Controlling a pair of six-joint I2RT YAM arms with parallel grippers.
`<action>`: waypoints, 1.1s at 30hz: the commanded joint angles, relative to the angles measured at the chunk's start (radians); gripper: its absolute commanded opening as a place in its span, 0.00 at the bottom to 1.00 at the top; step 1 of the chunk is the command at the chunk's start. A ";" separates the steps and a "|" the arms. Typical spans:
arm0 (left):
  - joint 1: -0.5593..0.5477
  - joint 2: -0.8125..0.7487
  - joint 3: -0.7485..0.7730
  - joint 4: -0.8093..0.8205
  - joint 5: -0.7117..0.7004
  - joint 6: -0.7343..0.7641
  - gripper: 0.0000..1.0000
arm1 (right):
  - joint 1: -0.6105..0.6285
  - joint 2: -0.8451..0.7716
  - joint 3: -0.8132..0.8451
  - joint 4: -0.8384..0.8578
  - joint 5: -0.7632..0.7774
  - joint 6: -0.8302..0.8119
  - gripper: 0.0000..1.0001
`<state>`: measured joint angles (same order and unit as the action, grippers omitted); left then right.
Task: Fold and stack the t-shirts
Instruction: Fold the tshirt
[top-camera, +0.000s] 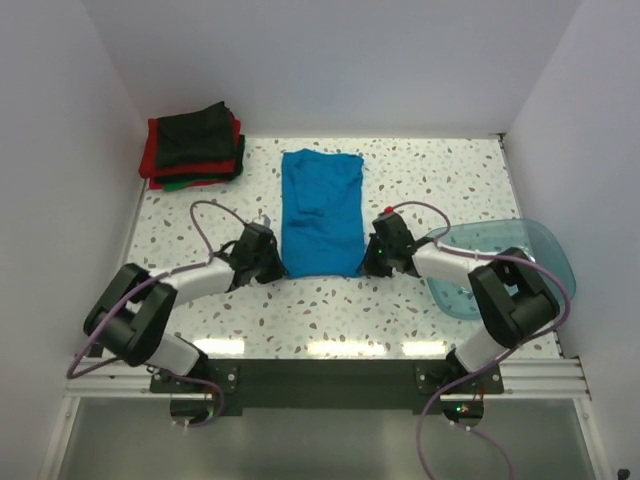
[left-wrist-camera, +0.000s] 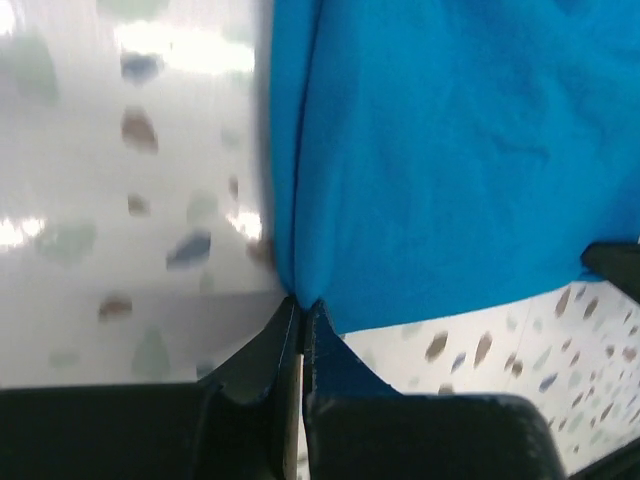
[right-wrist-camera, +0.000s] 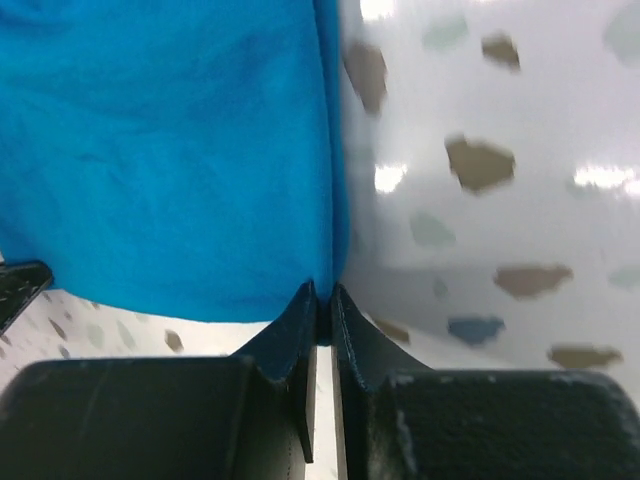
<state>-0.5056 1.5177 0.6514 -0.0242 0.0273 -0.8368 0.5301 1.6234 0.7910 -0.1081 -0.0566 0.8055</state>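
Top external view: the blue t-shirt (top-camera: 321, 212) lies flat mid-table (top-camera: 330, 310), left gripper (top-camera: 278, 266) and right gripper (top-camera: 367, 264) each pinched tight on a near corner of its hem, folded stack (top-camera: 195, 145) well apart at the far left, tub (top-camera: 500, 265) near the right edge.

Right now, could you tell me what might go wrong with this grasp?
The left pincer and right pincer pinch only the corner edges of the blue shirt, so cloth may slip out on lifting. Its folded layers could fall open. The tub beside the right pincer might get knocked.
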 joint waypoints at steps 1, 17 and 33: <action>-0.076 -0.148 -0.111 -0.132 -0.070 -0.041 0.00 | 0.022 -0.112 -0.076 -0.142 -0.014 -0.055 0.08; -0.303 -0.735 -0.133 -0.420 -0.059 -0.213 0.00 | 0.123 -0.807 -0.172 -0.547 -0.071 -0.040 0.04; -0.159 -0.291 0.399 -0.491 -0.368 -0.064 0.00 | 0.062 -0.401 0.312 -0.521 0.193 -0.098 0.00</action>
<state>-0.7235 1.1889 0.9783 -0.5396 -0.2867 -0.9588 0.6075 1.1568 1.0084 -0.6586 0.0891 0.7338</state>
